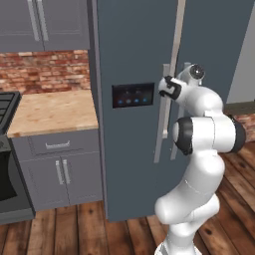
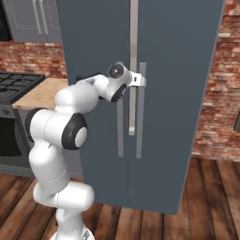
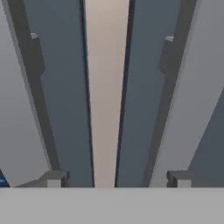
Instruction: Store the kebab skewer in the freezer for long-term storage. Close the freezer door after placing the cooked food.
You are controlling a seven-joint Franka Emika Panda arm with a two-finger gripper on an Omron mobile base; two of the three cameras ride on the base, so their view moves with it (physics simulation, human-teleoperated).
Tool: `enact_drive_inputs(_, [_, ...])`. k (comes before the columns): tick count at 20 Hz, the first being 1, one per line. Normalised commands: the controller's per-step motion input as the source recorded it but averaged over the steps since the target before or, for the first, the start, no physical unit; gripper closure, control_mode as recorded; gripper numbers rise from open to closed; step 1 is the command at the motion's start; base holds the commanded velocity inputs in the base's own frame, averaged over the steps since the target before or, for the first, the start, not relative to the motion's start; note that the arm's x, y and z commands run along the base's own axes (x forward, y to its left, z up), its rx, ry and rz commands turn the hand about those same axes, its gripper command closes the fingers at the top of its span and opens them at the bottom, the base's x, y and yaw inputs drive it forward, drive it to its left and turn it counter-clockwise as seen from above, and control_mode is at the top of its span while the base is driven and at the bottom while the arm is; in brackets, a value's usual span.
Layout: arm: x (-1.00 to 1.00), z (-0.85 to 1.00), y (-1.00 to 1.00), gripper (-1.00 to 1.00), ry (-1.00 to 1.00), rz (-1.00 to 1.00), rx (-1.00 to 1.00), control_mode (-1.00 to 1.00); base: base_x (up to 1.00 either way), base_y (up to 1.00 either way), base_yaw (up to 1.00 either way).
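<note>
The slate-grey freezer [image 1: 209, 45] stands with both doors shut. Its freezer door [image 1: 129, 159] carries the dark dispenser panel [image 1: 133, 95] with blue lights and a long grey handle [image 1: 162, 114]. My gripper [image 3: 117, 179] is open and points straight at the pale skewer in front of the two doors, close to them. One fingertip [image 3: 54, 179] sits near the freezer door's handle [image 3: 26, 109], the other near the second door's handle [image 3: 188, 109]. Nothing lies between the fingers. From the right base view the gripper [image 2: 139, 81] reaches the two handles at mid height. The kebab skewer hangs upright between the two handles.
A wooden counter [image 1: 55, 112] over grey cabinets [image 1: 62, 169] adjoins the freezer's left side, with a black stove [image 2: 18, 84] further left. Upper cabinets [image 1: 45, 22] hang over a brick wall [image 1: 45, 72]. Open wooden floor [image 2: 206, 197] lies in front.
</note>
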Motion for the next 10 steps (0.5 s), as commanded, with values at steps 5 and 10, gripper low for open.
enact_drive_inputs(5, [0.44,0.16,0.0,-1.0,-0.02,0.02,0.03,-1.0,0.0,0.0,0.0])
enact_drive_inputs(10, [0.5,0.19,0.0,-1.0,-0.01,0.0,0.01,-1.0,0.0,0.0,0.0])
